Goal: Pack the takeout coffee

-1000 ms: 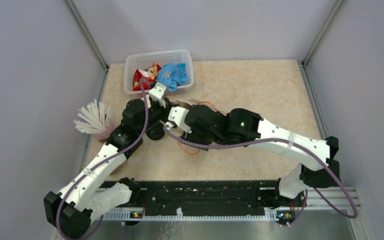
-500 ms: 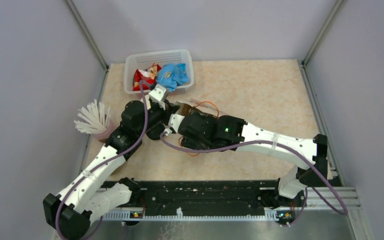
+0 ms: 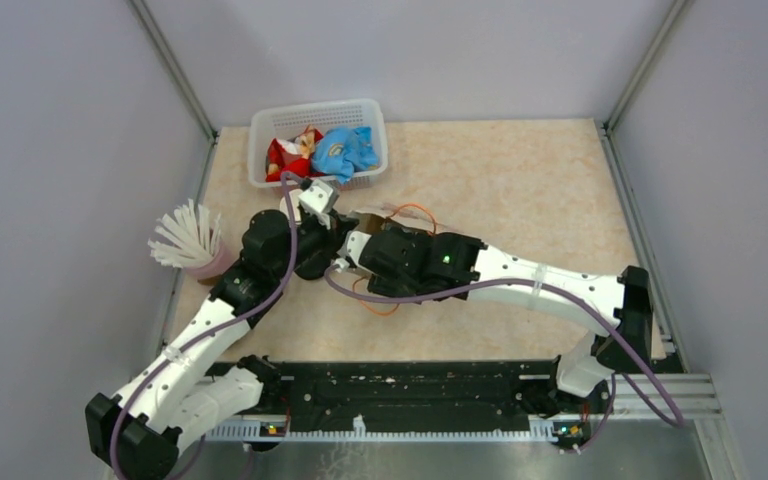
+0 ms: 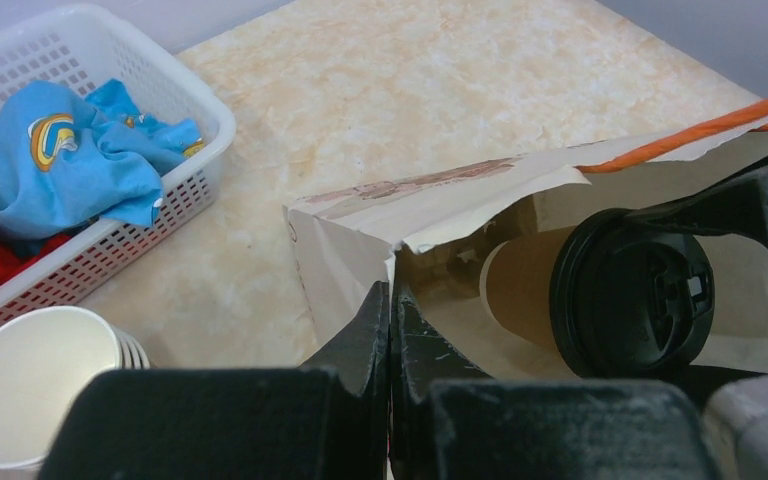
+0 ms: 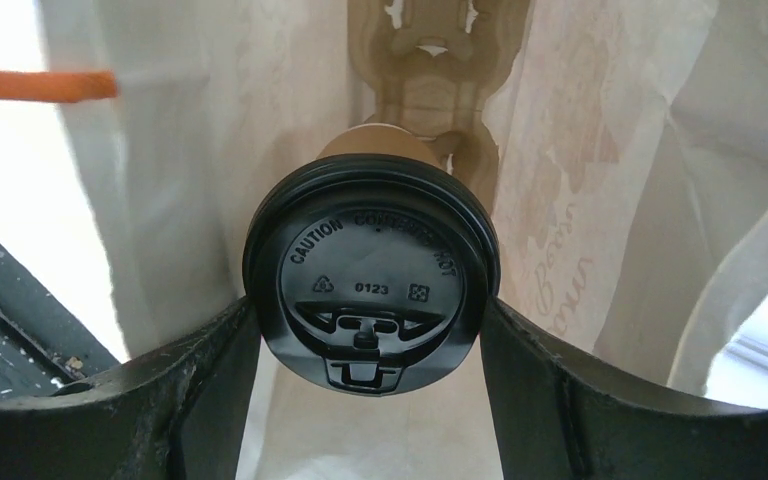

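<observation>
The takeout coffee (image 5: 370, 275), a kraft cup with a black lid, is held tilted inside the open paper bag (image 5: 580, 200). My right gripper (image 5: 370, 330) is shut on it, one finger on each side of the lid. In the left wrist view the coffee (image 4: 630, 295) sits just within the bag's (image 4: 440, 200) mouth. My left gripper (image 4: 391, 300) is shut on the bag's torn left edge and holds the mouth open. From above, both grippers meet at the bag (image 3: 370, 215), which the arms mostly hide.
A white basket (image 3: 318, 110) with red and blue cloths stands at the back left. A pink cup of white straws (image 3: 185, 240) stands at the left edge. A stack of lidless cups (image 4: 30, 385) is beside the bag. The bag's orange handles (image 3: 415, 212) stick out to the back and front.
My right arm has reached lower, carrying the coffee deeper into the bag. My left gripper has shifted slightly toward the front, still pinching the bag's edge.
</observation>
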